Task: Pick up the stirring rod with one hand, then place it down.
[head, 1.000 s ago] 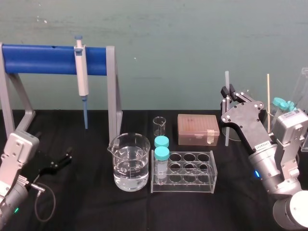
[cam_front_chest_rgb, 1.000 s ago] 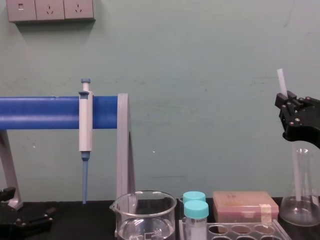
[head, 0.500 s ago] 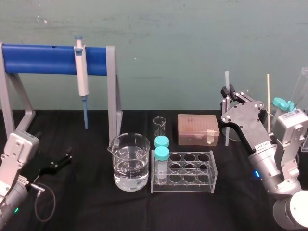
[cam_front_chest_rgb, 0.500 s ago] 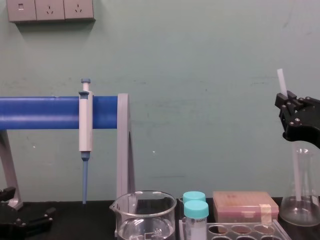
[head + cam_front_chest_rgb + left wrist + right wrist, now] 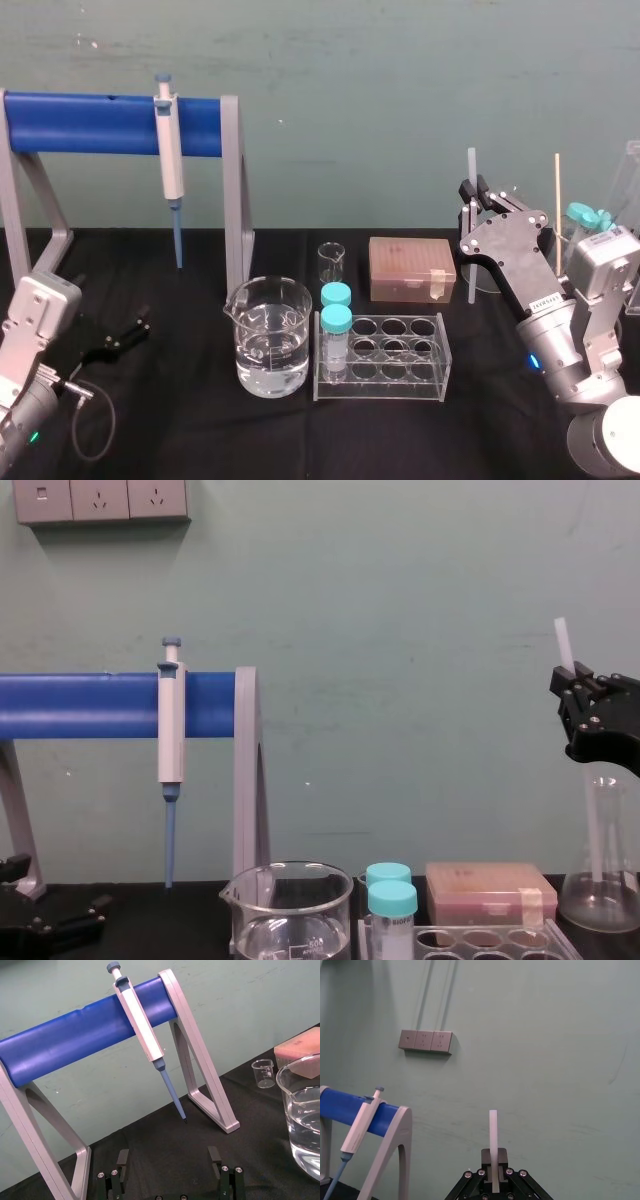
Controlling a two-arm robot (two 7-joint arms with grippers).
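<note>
- No change from half a second ago: the right gripper (image 5: 470,196) and the stirring rod (image 5: 471,168) are where they were, and the left gripper (image 5: 126,332) has not shifted.
- Right gripper: raised above the right side of the desk (image 5: 180,420), fingers closed on the stirring rod, as the right wrist view shows (image 5: 494,1172).
- Stirring rod: held upright, clamped partway along its length. Its blunt upper end stands clear above the fingers (image 5: 563,640). Its lower part runs down just beside the pink box (image 5: 411,268).
- In the chest view the lower part of the rod lines up with the glass flask (image 5: 600,890). Whether it sits inside the flask cannot be told.
- Left gripper: low over the left side of the desk, fingers (image 5: 122,1157) spread apart and holding nothing.
- Pipette (image 5: 171,150): hanging on the blue bar of the stand (image 5: 90,123), well apart from the rod.
- Beaker (image 5: 270,335) and tube rack (image 5: 385,358): side by side at the centre of the desk.
</note>
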